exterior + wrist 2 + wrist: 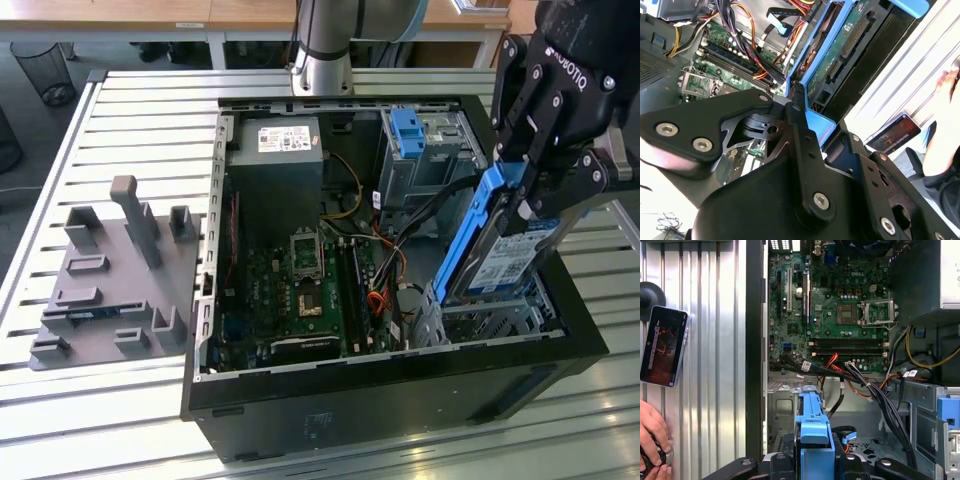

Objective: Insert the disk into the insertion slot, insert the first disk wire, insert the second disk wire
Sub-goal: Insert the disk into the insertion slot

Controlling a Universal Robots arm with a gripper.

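Observation:
In the exterior view my gripper (522,190) is shut on the upper end of the disk (503,262), a silver drive with a white label in a blue frame (472,225). The disk hangs steeply tilted at the case's right. Its lower end is at the top of the insertion slot (495,318), a low perforated silver cage at the front right corner. The second wrist view shows the black fingers (800,125) clamping the blue frame (821,55), with the drive's green board (847,52) facing the camera. Loose black and orange cables (400,250) lie beside the cage.
A taller grey bay with a blue tab (410,130) stands behind the cage. The motherboard (300,280) and power supply (275,160) fill the case's left. A grey fixture plate (110,280) lies on the slatted table. Outside the case are a phone (664,345) and a person's hand (652,440).

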